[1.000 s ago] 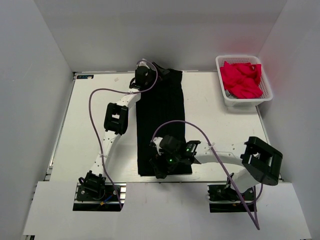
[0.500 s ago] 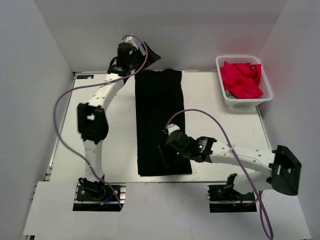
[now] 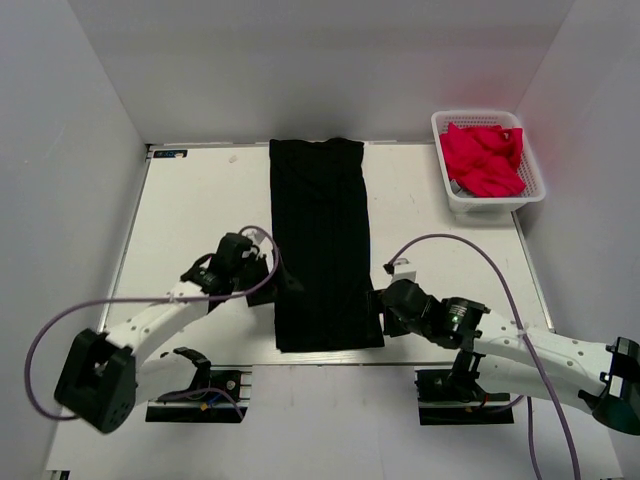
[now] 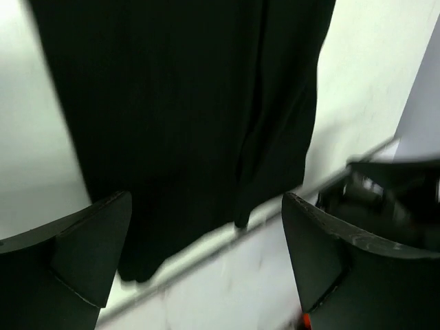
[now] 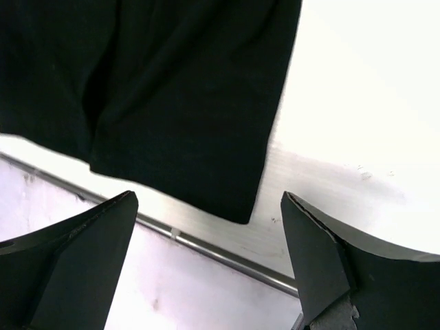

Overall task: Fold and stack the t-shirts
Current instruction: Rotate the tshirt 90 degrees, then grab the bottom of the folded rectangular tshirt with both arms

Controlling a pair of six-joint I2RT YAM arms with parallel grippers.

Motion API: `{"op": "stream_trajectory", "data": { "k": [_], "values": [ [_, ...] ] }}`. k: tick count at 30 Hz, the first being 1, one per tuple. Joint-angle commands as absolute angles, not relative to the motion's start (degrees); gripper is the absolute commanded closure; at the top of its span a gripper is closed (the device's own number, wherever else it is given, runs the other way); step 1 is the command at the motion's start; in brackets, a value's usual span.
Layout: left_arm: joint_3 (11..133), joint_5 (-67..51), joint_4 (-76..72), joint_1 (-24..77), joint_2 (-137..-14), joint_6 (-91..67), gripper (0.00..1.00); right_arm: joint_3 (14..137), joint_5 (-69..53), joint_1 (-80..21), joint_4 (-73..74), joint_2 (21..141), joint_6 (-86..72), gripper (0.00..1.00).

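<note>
The black shirt point(image 3: 322, 245) lies flat on the counter point(image 3: 190, 220), folded lengthwise into a long narrow strip that runs from the far edge to the near edge, about mid-counter. The red shirts point(image 3: 483, 158) sit crumpled in a basket point(image 3: 497, 204) at the far right, well apart from it.

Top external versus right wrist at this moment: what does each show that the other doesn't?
Only top external: the basket of pinkish-red t-shirts, the left claw, and the whole length of the black t-shirt. Only right wrist: the layered edges at the shirt's near corner, close up. Both: the black t-shirt flat on the table, with the right claw open.
</note>
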State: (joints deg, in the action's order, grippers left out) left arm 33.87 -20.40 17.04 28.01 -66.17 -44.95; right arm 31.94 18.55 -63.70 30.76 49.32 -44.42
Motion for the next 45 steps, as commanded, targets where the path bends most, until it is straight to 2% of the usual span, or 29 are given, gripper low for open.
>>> {"op": "stream_trajectory", "data": {
  "k": [1, 4, 6, 12, 17, 24, 26, 31, 37, 39, 41, 43, 45],
  "values": [
    [33.66, -23.04, 27.03, 29.62, -57.23, -46.85, 0.00, 30.41, 15.67, -63.63, 30.68, 48.34, -45.18, 0.10],
    [35.07, -18.02, 39.33, 31.29, -55.20, -46.32, 0.00, 29.97, 14.24, -63.55, 31.02, 49.04, -45.61, 0.10],
    [33.67, -18.02, 41.56, 32.43, -53.71, -46.32, 0.00, 29.53, 14.24, -63.63, 31.03, 49.13, -46.84, 0.10],
    [23.23, -19.86, 44.30, 34.19, -52.83, -51.06, 0.02, 25.93, 13.18, -63.28, 31.29, 47.73, -50.09, 0.10],
    [21.71, -19.34, 40.17, 35.24, -51.68, -52.73, 0.06, 23.12, 10.90, -63.11, 27.00, 47.28, -51.07, 0.10],
    [21.09, -19.16, 35.07, 37.44, -58.62, -52.73, 0.26, 20.22, 9.06, -62.49, 23.83, 49.39, -51.77, 0.10],
    [21.09, -17.76, 34.37, 37.96, -60.46, -52.73, 0.28, 19.52, 8.70, -62.31, 22.51, 50.18, -51.77, 0.10],
    [21.09, -16.53, 32.18, 38.50, -63.11, -52.73, 0.40, 18.81, 6.24, -61.70, 19.34, 52.47, -51.33, 0.11],
    [21.71, -16.52, 31.11, 38.50, -65.74, -52.21, 0.67, 19.86, 4.75, -61.35, 21.00, 53.17, -51.24, 0.39],
    [21.71, -15.91, 29.72, 38.50, -66.26, -52.21, 0.80, 19.17, 5.36, -61.44, 21.71, 53.00, -51.33, 0.45],
    [21.10, -15.91, 28.31, 38.50, -66.27, -52.21, 0.87, 19.07, 5.80, -61.26, 22.06, 53.00, -51.50, 0.50],
    [21.09, -16.61, 27.16, 38.50, -67.67, -51.60, 1.00, 19.42, 5.80, -61.35, 22.50, 53.70, -51.59, 0.56],
    [21.62, -17.14, 26.46, 38.50, -68.73, -51.59, 1.00, 19.69, 5.28, -61.44, 22.24, 54.31, -51.51, 0.63]
  ]
}}
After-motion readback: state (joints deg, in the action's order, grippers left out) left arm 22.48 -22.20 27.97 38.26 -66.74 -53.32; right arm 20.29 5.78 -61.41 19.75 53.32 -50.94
